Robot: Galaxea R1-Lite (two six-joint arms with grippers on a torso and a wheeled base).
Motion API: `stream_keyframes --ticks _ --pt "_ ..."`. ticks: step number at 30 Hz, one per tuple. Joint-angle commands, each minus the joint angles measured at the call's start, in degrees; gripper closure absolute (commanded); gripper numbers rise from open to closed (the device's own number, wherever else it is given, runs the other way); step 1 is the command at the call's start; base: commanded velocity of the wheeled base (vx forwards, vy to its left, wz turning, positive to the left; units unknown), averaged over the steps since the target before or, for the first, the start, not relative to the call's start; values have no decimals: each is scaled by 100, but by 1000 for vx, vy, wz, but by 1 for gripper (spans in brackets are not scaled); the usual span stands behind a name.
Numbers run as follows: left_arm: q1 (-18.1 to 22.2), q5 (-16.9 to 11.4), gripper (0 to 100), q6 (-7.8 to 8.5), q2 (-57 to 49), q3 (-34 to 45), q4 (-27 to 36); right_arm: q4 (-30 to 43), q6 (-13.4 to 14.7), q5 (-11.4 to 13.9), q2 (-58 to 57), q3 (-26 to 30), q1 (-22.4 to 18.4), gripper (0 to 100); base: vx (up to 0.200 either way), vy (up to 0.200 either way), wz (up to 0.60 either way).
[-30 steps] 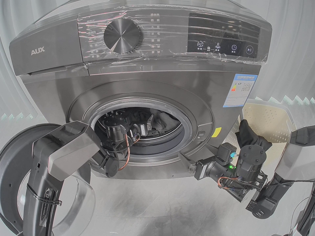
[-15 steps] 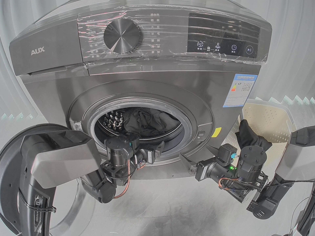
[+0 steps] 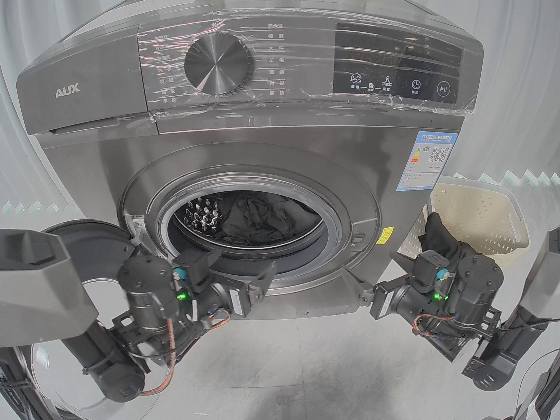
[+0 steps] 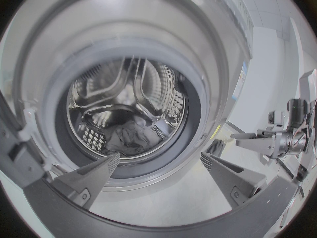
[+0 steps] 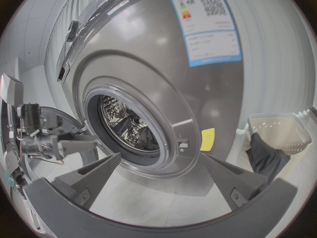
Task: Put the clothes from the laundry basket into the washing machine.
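Left claw (image 4: 158,156) and right claw (image 5: 158,156) both gaping wide, empty, low in front of the washing machine (image 3: 251,118). Dark garment (image 3: 256,220) sits in its drum (image 3: 201,217); second dark garment (image 3: 437,237) droops over the laundry basket (image 3: 496,217) rim beside it.

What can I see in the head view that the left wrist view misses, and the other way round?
Head view's own: the control dial on the washing machine. Left wrist view's own: the raised ribs deep inside the drum, framed by the left gripper with its jaws open. Shared: the dark clothes lying in the drum, and the right gripper in front of the machine, jaws open.
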Motion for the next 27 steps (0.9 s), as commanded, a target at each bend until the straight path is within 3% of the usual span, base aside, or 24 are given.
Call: stream_keyframes --ticks 1,4,10,17,21,27 --pt "-108 355 0 -98 -1167 761 -258 10 -166 -237 -798 513 -4 0 0 0 0" --pt "-169 381 0 -177 -1729 1306 -355 37 -175 -254 -1141 847 -136 0 0 0 0" --pt "-292 381 0 -98 -2204 1913 -355 133 -368 -254 -1510 1093 -364 0 0 0 0" --pt "-213 460 0 -54 -2485 2045 -346 239 -395 -166 -1519 1375 -777 0 0 0 0" --pt "-204 451 0 184 -2538 2097 -363 151 -395 -175 -1528 1638 -795 0 -200 0 0" --pt "-116 469 0 395 -2775 2291 -363 248 -342 -228 -1792 1893 -812 0 -200 0 0"
